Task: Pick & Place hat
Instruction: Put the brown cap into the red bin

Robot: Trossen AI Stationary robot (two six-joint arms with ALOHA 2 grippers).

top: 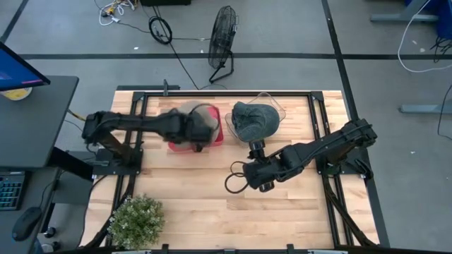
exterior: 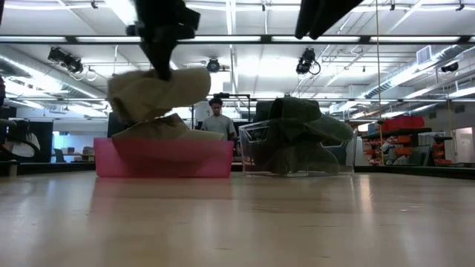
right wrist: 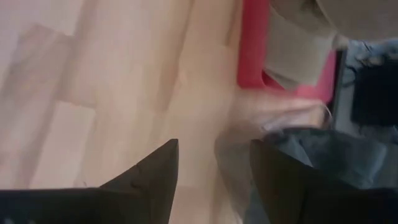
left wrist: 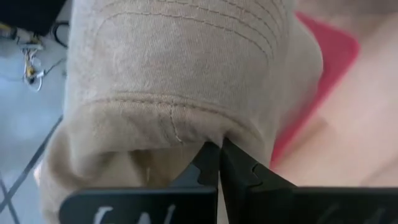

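A beige hat (exterior: 158,91) hangs from my left gripper (left wrist: 219,163), which is shut on it above the pink bin (top: 216,137) on the table's far left-middle. More beige cloth (exterior: 172,126) lies in that bin; whether it belongs to the same hat I cannot tell. A dark green hat (top: 254,118) rests in a clear container (exterior: 252,152) right of the pink bin. My right gripper (right wrist: 214,177) is open, just on the near side of the clear container (top: 277,107) and above the wood, touching nothing. My left gripper pinches the beige hat between its two fingers at the stitched hem (left wrist: 186,127) of the hat's edge. The fingers (exterior: 165,55) come from above, pointing down. The hat hangs below them over the pink bin, bunched and slack.
A potted plant (top: 138,220) stands at the near left corner. A floor fan (top: 223,39) is beyond the far edge. A person (exterior: 217,119) stands in the room behind the bins. Bare wood (top: 212,204) spreads across the near half of the table.
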